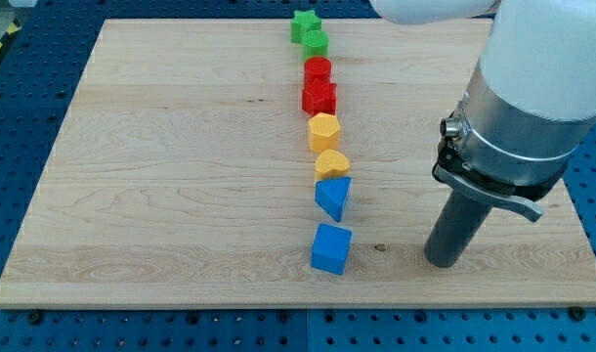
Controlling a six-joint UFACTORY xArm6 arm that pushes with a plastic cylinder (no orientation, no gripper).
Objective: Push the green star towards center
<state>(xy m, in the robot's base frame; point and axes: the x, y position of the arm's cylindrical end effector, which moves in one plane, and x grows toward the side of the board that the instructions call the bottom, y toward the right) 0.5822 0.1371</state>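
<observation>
Nearest, my tip (445, 262) rests on the wooden counter (161, 176), right of the blue cube (331, 248); it has no fingers. Farther along one line sit a blue wedge (333, 197), two yellow blocks (332, 163) (323, 130), a red star (319, 98), a red cylinder (318, 69), a green cylinder (315, 43), and farthest, at the counter's edge, the green star (303, 23).
</observation>
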